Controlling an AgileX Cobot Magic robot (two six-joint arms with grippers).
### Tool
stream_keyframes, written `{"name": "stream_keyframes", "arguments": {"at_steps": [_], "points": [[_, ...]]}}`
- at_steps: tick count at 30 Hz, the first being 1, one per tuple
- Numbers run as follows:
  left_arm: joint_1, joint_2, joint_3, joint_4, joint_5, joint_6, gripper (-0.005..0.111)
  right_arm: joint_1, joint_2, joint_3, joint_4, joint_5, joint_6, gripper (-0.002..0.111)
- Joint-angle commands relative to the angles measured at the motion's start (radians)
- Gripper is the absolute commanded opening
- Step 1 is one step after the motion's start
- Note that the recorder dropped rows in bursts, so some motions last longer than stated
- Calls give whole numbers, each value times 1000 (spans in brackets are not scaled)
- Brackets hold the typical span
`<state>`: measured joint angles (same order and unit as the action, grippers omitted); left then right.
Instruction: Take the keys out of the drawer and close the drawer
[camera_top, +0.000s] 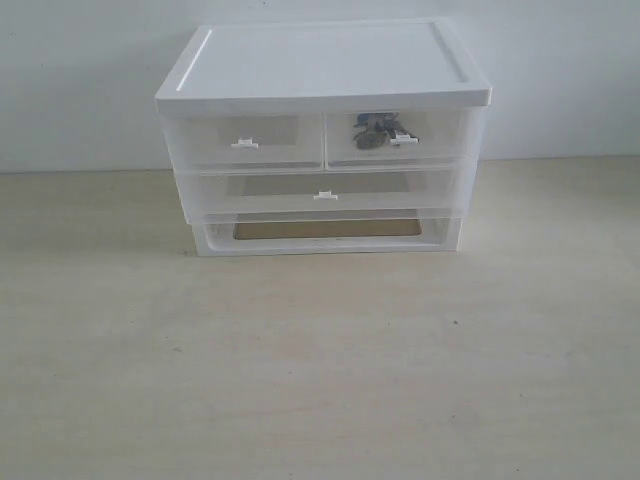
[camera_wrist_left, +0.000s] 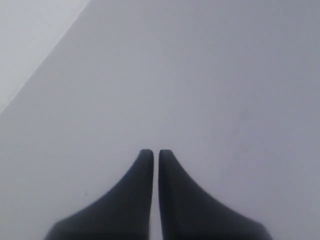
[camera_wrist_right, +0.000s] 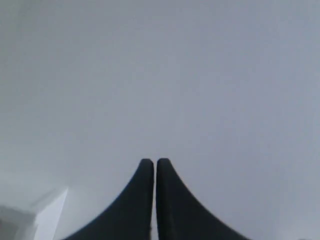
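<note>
A pale wooden surface (camera_top: 320, 380) fills the near half of the scene. At its far side, against a white wall, stands a translucent white plastic cabinet (camera_top: 320, 60). Its full-width drawer (camera_top: 320, 190) sits below a top pair of half-width ones. The left-hand twin (camera_top: 245, 140) looks empty. The drawer (camera_top: 440, 135) on the right is fully pushed in.

Neither arm shows in the exterior view. The left gripper (camera_wrist_left: 155, 152) has its jaws together and holds nothing, and the right gripper (camera_wrist_right: 154, 161) is the same. Each wrist view shows mostly a blank pale plane past the tips.

The keys (camera_top: 372, 132) show as a dark bunch through the drawer front, towards its left side, just beside the small white tab handle (camera_top: 402, 141).

The step in hand looks like opening the drawer, with nothing of the task done yet. The right arm is the nearer choice. The tab is tiny, so the jaws need to part only a little, meet it squarely and pull straight towards the near side. The cabinet looks light and may slide, so the left gripper could steady its lid. Pull out far enough to clear the keys.
</note>
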<state>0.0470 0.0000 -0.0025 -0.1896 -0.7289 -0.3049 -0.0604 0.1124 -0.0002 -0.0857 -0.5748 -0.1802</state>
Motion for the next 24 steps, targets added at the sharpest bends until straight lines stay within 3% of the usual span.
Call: {"name": "stream_keyframes", "arguments": {"at_steps": [1,4,7,11,13,17,21,24], "points": [[3,0,3,-3,-239,-18,4,-9,1,0,-5,-199,37,0],[3,0,3,16,-261,-35,4,-9,1,0,-3,-257,129,0],[3,0,-38,93,-151,-125,4,-9,1,0,-3,-308,252,0],[3,47,-189,415,62,-100,4,-9,1,-66,-29,-250,457,0],[3,108,-260,554,104,-124,4,-9,5,-122,-90,-168,530,0],[3,256,-338,760,62,-388,4,-9,51,-236,-267,-85,692,0],[3,420,-434,1143,-33,-596,4,-9,137,-337,-438,-57,845,0],[3,546,-481,1203,-9,-633,4,-9,226,-396,-520,-39,933,0]]}}
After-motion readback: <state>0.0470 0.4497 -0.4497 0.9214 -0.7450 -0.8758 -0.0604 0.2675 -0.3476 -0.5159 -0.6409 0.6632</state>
